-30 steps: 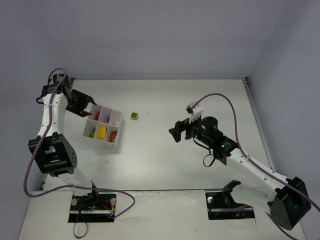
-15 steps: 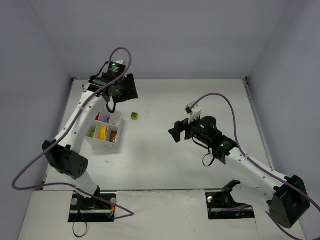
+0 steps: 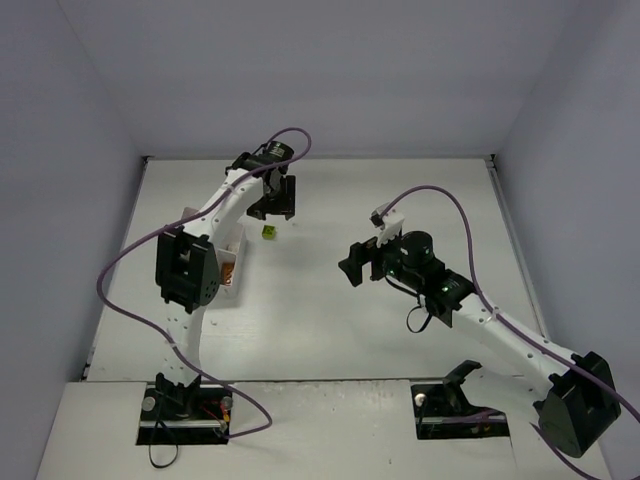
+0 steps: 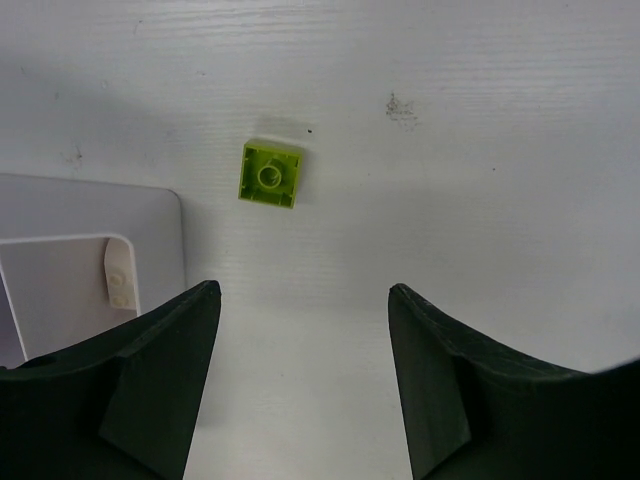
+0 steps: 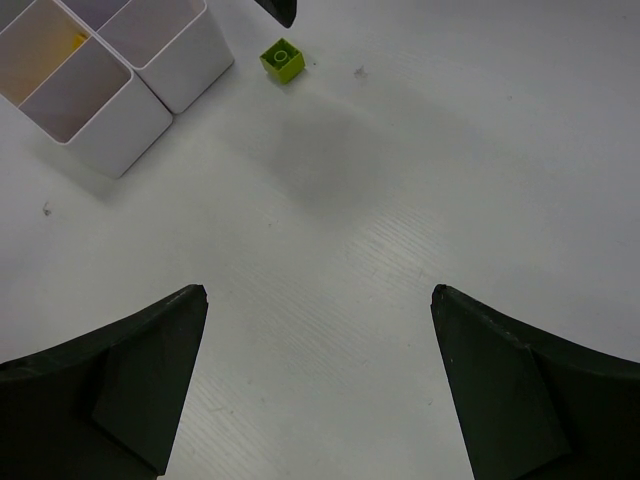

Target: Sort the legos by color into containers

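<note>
Tray [image 3: 238, 250] mostly hidden behind left arm [image 3: 187, 272]; most cells unseen.

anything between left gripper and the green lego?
Nothing. In the left wrist view, only bare table separates the open left gripper from the green lego. The tray sits off to one side.

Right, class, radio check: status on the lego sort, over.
Left gripper open, empty, green lego just ahead. Right gripper open, empty. Lego loose on table, apart from tray. Nothing blocking it.
</note>
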Tool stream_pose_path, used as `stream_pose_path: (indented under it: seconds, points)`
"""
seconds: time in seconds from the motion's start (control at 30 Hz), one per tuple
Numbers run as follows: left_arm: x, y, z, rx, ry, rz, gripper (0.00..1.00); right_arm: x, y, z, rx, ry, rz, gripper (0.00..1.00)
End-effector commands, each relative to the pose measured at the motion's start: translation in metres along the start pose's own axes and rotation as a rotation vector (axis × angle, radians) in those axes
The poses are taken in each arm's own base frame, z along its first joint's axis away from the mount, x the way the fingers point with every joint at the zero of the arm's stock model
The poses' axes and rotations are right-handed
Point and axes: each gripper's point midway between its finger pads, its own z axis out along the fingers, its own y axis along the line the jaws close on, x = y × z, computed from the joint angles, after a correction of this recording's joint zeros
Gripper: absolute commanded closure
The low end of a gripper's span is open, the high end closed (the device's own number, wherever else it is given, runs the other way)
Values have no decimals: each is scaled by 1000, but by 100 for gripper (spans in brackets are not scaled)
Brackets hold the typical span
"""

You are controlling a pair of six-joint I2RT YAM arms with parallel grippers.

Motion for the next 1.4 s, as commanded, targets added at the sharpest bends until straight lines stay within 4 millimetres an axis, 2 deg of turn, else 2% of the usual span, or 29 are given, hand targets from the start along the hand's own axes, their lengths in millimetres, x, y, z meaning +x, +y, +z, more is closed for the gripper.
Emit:
stream_pose_path:
  seconds: [0.0,0.03,0.1,0.2,0.47,0.63,0.8,0.93,0.97,1.07,1.13,1.2,1.3,1.33,1.37]
  points:
    - [-28,5,-16,-18,-83,38,38,-42,7,-4,-18,-112,0,9]
    - [-25,6,-5,-28,-62,45,38,-42,7,-4,-19,-111,1,9]
    - [-29,6,4,-36,-62,53,38,-42,7,-3,-18,-106,0,9]
    - [-28,12,27,-44,-26,52,38,-43,6,-3,-14,-105,4,9]
    - [-33,22,52,-31,5,53,38,-39,1,-3,14,-96,10,9]
    - [-20,19,73,-20,58,59,38,-38,-1,-2,26,-95,16,9]
    - [-10,16,80,-2,80,44,42,-39,-1,-3,28,-97,16,9]
    - [-6,14,84,6,86,39,48,-36,-1,-3,24,-92,18,9]
    - [-3,13,86,9,95,40,59,-37,0,-3,21,-93,19,9]
    - [-1,12,89,15,101,30,71,-36,0,-4,20,-94,17,9]
    - [2,11,91,14,104,23,71,-36,0,-5,18,-96,20,9]
    - [4,13,91,6,107,21,82,-37,1,-8,18,-105,20,9]
    - [0,11,80,11,87,24,95,-36,1,-12,22,-109,21,9]
    - [-1,11,75,3,79,28,97,-34,0,-14,24,-106,22,9]
    - [-8,6,59,10,46,36,97,-35,0,-16,25,-111,22,9]
